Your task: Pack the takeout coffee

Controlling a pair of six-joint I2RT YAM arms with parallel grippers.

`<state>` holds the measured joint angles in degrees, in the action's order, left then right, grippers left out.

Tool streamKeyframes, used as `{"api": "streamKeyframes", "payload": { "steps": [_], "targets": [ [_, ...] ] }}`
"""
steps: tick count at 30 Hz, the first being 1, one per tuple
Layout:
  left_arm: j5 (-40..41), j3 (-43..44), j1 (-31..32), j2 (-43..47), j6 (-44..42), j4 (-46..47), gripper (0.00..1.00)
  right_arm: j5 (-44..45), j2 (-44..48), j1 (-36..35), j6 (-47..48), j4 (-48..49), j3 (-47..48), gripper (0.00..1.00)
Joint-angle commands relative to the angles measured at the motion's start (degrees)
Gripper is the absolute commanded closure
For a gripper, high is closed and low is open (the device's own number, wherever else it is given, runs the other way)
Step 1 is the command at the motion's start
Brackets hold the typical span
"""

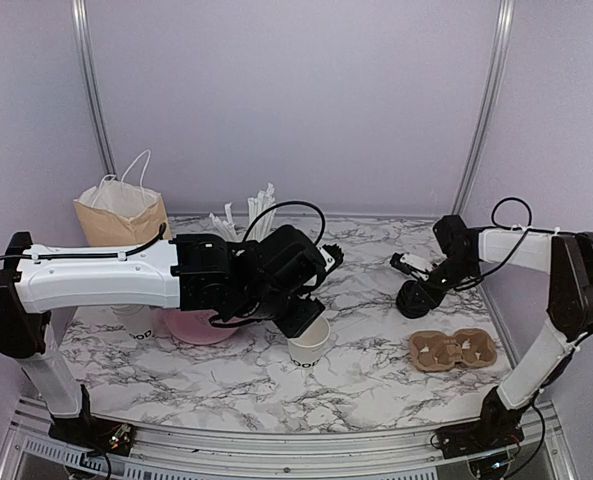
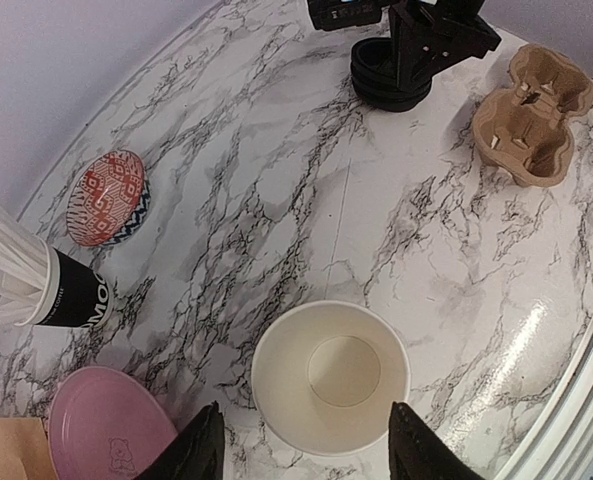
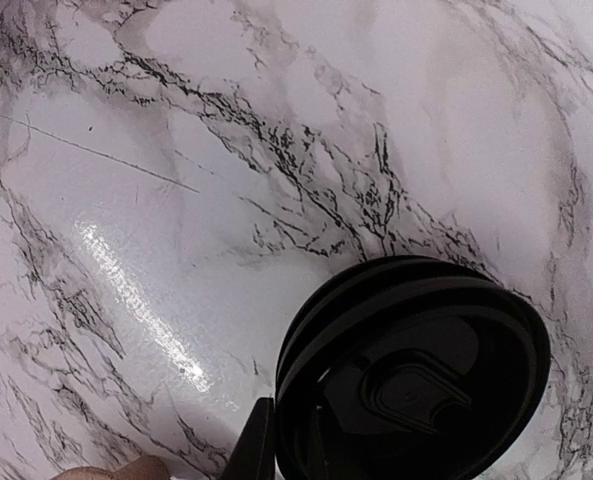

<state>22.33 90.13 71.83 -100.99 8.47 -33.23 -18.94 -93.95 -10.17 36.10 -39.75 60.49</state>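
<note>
A single white paper cup (image 1: 309,343) with black lettering stands upright, with no lid on it, at the table's middle front. The left wrist view looks down into the cup (image 2: 330,377), which is empty. My left gripper (image 1: 303,318) is open, and its fingertips (image 2: 204,447) hover above the cup. A stack of round black lids (image 1: 416,298) lies at the right. My right gripper (image 3: 288,445) is shut on the rim of the top black lid (image 3: 416,370), which sits tilted over the stack.
A brown cardboard cup carrier (image 1: 454,349) lies front right, also in the left wrist view (image 2: 531,115). A paper bag (image 1: 121,215) stands back left. There are also a black cup of straws (image 2: 71,292), a pink plate (image 2: 111,432), a red patterned disc (image 2: 106,197) and stacked white cups (image 1: 139,322).
</note>
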Motion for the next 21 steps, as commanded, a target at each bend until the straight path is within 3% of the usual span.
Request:
{"api": "streamKeyframes", "payload": {
  "steps": [1, 5, 8, 12, 15, 17, 21],
  "targets": [
    [2.9, -0.5, 0.0, 1.5, -1.0, 0.2, 0.44, -2.0, 4.2, -0.4, -0.8, -3.0, 2.5, 0.9],
    [5.2, -0.1, 0.0, 1.7, -2.8, 1.7, 0.44, -4.3, 6.4, -0.4, -1.0, -4.5, 3.5, 0.91],
    [6.4, -2.0, -0.1, 3.0, -5.6, 8.5, 0.42, -9.8, 7.7, -0.3, -1.2, -6.9, 5.8, 0.93],
    [5.9, -10.2, 0.0, 7.7, -12.0, 27.8, 0.31, -32.1, 9.2, -0.3, -0.3, -11.7, 12.5, 0.94],
    [5.2, -19.5, 0.0, 12.4, -15.8, 48.1, 0.12, -49.4, 8.9, -0.3, 0.4, -13.9, 18.1, 0.94],
    [4.2, -22.6, 0.0, 13.5, -18.5, 59.5, 0.09, -59.6, 8.6, -0.4, -1.7, -12.7, 19.2, 0.94],
    [0.8, -24.8, 0.0, 12.4, -20.7, 72.0, 0.05, -72.0, 7.5, -0.4, -3.7, -10.7, 19.6, 0.93]
  ]
}}
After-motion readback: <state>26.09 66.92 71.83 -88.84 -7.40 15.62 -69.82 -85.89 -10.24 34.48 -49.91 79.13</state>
